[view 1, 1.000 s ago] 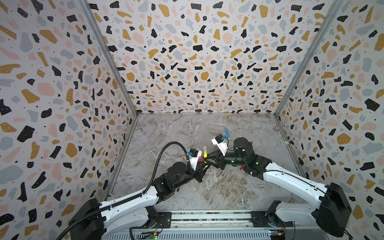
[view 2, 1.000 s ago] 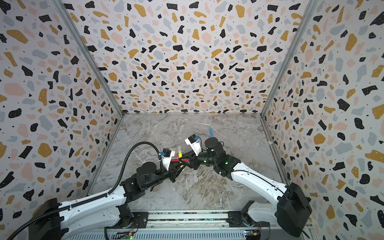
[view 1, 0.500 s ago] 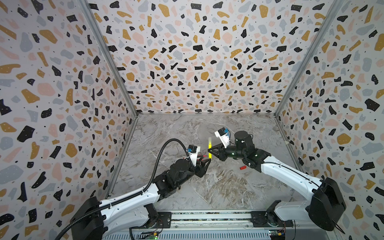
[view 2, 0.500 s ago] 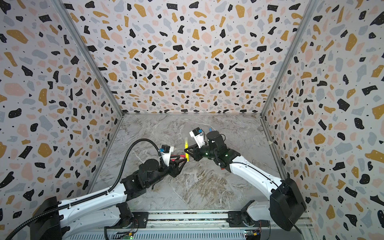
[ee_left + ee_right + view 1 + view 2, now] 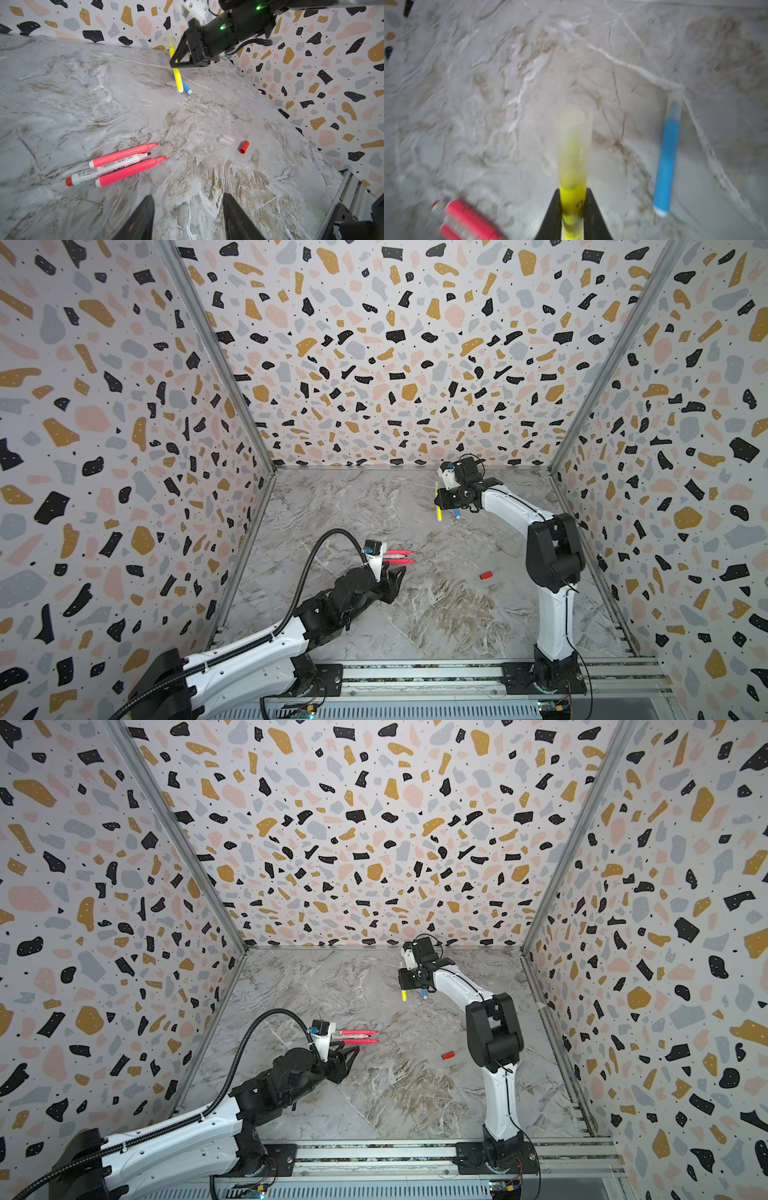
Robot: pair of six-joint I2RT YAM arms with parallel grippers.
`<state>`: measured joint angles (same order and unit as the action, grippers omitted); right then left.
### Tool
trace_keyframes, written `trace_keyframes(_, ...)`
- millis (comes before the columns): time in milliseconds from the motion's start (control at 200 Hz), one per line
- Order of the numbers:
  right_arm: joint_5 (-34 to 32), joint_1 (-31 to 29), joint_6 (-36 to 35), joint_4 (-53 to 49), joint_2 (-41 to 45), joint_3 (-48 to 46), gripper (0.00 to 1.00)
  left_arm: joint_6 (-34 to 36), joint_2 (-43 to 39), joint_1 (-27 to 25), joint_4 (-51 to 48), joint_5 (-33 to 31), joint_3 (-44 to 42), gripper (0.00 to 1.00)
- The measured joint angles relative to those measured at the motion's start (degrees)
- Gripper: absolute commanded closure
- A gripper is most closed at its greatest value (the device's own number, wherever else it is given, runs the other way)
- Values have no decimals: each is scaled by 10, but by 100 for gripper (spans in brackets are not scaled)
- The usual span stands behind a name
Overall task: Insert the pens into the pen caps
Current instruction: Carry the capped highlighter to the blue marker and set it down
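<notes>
Three walls (image 5: 374,344) with black, gold, pink and grey spots stand around a grey marble floor (image 5: 436,614). A metal rail (image 5: 415,674) runs along the front. The right gripper (image 5: 573,199) is closed tight on the yellow pen (image 5: 177,76) near the back wall, with the blue pen (image 5: 666,162) on the floor close by. The left gripper (image 5: 188,195) is open and holds nothing. Two pink pens (image 5: 124,153) and a white pen (image 5: 112,167) lie side by side near it. The red cap (image 5: 244,147) lies by a clear cap.
</notes>
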<state>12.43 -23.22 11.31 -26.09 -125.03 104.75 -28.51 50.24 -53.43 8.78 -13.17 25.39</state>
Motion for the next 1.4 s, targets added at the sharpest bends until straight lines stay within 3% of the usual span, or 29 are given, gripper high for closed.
trace_keyframes(230,-64,2,-19,-117,-150,192,90,0,-24,0,-17,-15,-1,47)
trace_keyframes(431,-94,7,-33,-172,-195,287,87,-1,-44,0,-28,-26,-6,47)
trace_keyframes(746,-136,14,-48,-197,-196,285,84,-2,-50,0,-37,-29,-7,47)
trace_keyframes(831,-142,14,-49,-196,-196,279,76,-2,-50,0,-37,-29,-7,47)
trace_keyframes(931,-148,14,-50,-199,-196,272,56,-3,-50,0,-39,-29,-7,47)
trace_keyframes(986,-149,14,-52,-200,-196,270,52,-2,-52,0,-44,-30,-7,47)
trace_keyframes(1212,-157,12,-47,-197,-163,230,52,-2,-65,0,-53,-39,-7,47)
trace_keyframes(1402,-161,-1,-47,-164,-48,125,52,-2,-69,0,-67,-50,-7,46)
